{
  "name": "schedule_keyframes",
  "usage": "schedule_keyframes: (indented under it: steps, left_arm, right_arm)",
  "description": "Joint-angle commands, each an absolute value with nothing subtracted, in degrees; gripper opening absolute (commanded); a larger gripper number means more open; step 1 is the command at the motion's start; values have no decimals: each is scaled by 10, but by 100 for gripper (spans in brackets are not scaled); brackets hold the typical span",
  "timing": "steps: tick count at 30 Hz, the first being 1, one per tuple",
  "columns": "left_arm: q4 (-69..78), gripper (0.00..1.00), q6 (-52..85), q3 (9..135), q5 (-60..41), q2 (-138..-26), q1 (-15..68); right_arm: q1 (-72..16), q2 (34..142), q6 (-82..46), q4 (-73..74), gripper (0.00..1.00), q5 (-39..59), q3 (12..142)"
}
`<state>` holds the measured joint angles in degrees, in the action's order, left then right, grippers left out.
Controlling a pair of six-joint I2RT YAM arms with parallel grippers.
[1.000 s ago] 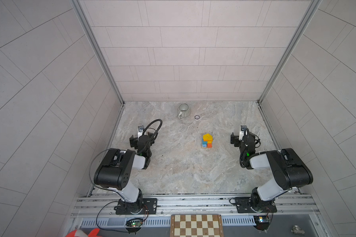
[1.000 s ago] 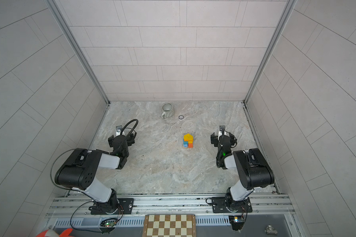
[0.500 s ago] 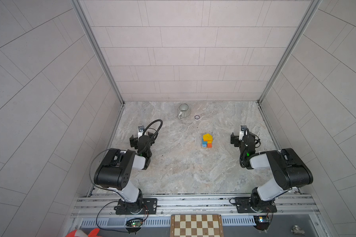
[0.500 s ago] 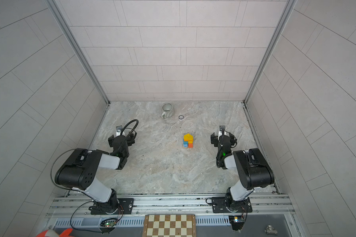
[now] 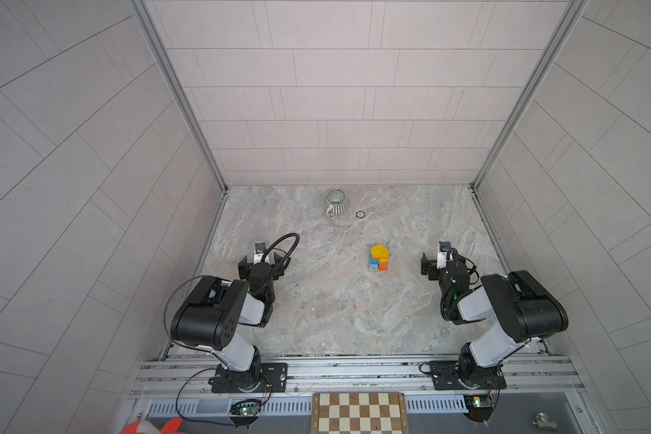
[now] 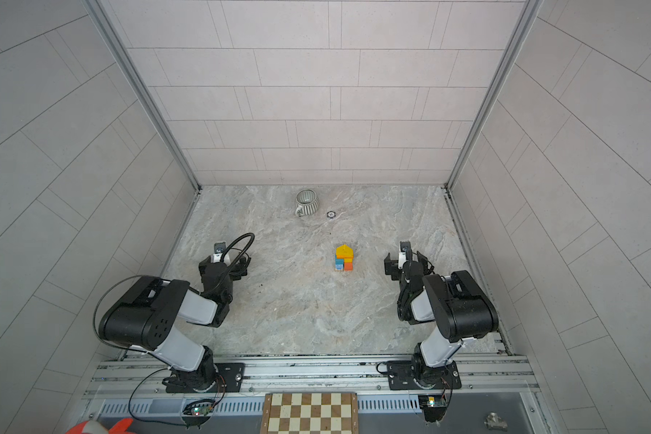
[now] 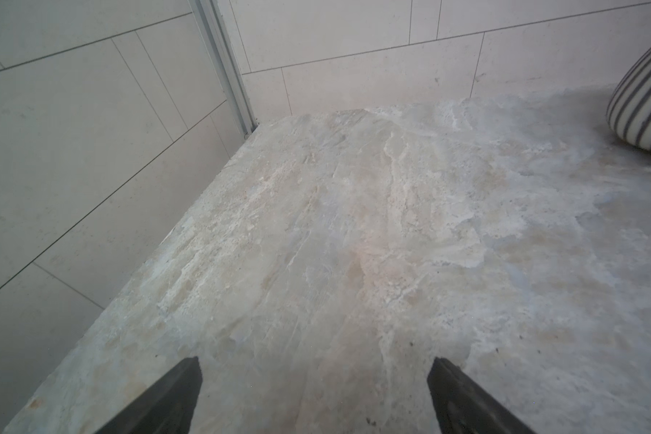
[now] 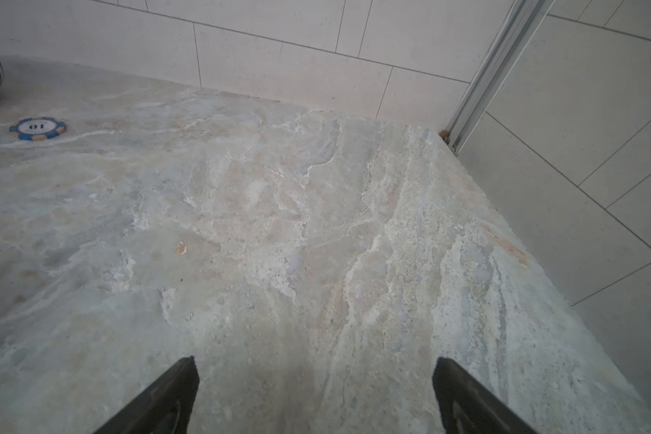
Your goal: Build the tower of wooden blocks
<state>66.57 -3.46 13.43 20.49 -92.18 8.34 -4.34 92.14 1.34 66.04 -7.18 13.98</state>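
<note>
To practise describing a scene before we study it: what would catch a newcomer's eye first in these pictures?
The bright wood block tower, yellow above orange and blue, stands alone on the marble table. The left gripper and right gripper flank it, well apart, fingers wide open and empty. A striped grey cup sits near the back wall, a blue chip beside it.
</note>
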Motion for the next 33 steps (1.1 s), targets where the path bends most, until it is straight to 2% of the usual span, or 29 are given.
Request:
schedule_keyframes:
  steps: [1, 3, 6, 9, 10, 11, 15, 17, 19, 22, 25, 27, 28, 29, 33]
  left_arm:
    - [572, 100, -22, 200, 215, -898, 83]
    - [510, 100, -9, 222, 179, -891, 65]
    - [608, 100, -23, 193, 181, -916, 67]
    - [757, 100, -16, 99, 179, -912, 73]
    - [764, 100, -10, 91, 191, -905, 72]
    - [732, 100, -6, 99, 206, -892, 72]
    - [666, 100, -18, 163, 218, -926, 73]
    - [535, 100, -2, 218, 217, -902, 70]
    - [479, 100, 3, 236, 199, -890, 63]
    - [556, 100, -1, 220, 167, -915, 46]
    - [576, 100, 0, 189, 167, -891, 48]
    - [690, 100, 8, 123, 181, -894, 48]
    - [763, 100, 21, 92, 198, -907, 48]
    - [760, 100, 40, 91, 231, -904, 47]
    - [661, 100, 35, 161, 256, -916, 46]
  right_arm:
    - [-45, 905, 19, 586, 99, -86, 193]
    - [-31, 905, 7, 555, 99, -64, 209]
    - [-24, 902, 2, 567, 99, -56, 201]
    - [-29, 906, 13, 721, 99, -26, 121]
    - [-29, 925, 20, 798, 99, -17, 89]
    - [-30, 932, 22, 801, 99, -18, 94]
    - [-34, 907, 24, 675, 99, -26, 148]
    - [-34, 906, 21, 646, 99, -32, 161]
    - [-34, 906, 20, 575, 99, -40, 201]
    - [-19, 901, 0, 560, 99, -32, 206]
    - [-20, 904, -1, 677, 99, -40, 144]
    - [-19, 930, -1, 810, 99, -39, 90]
    - [-22, 924, 3, 796, 99, -39, 92]
    - [-22, 915, 6, 756, 99, -32, 107]
    - [-24, 908, 12, 691, 99, -29, 139]
